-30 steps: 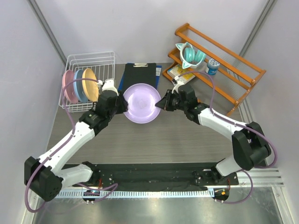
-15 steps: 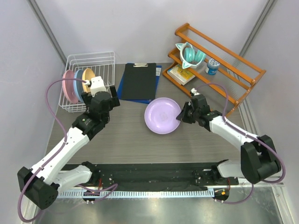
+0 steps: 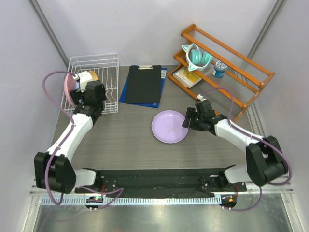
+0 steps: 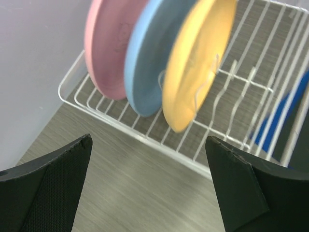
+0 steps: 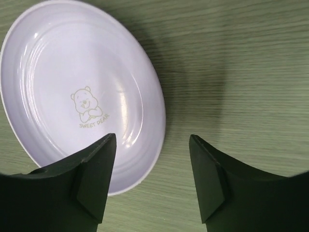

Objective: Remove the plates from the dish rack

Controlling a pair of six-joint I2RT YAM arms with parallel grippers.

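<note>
With jaws apart on both, the right gripper hangs over the lavender plate's three-o'clock rim on the open grey table, while the left gripper faces the dish rack's near edge.

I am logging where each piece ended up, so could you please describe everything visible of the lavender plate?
The lavender plate is small, round and shallow, glossy like plastic, with a raised rim and a faint bear print reading SWEET DEAR at its centre. It lies flat, face up, on the grey wood-grain table. The open right gripper straddles its rim; whether they touch is unclear.
</note>
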